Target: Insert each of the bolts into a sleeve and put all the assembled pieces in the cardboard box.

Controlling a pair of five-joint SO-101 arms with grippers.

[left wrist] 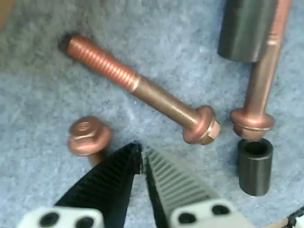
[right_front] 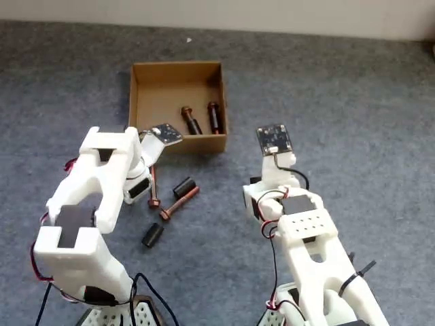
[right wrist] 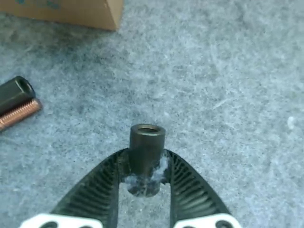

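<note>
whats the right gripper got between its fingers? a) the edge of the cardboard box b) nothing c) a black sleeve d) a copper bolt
C: the right gripper is shut on a black sleeve, whose open end faces the wrist camera.

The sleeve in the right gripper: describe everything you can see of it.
The sleeve is a short, dark cylinder, dull brownish-black and metal by its look. Its open end faces the wrist camera, showing a round bore inside a thick wall, with no bolt in it. The right gripper clamps it, the ribbed jaws pressing on opposite sides of its lower half. Grey carpet lies behind it. Whether its far end touches the carpet cannot be told.
</note>
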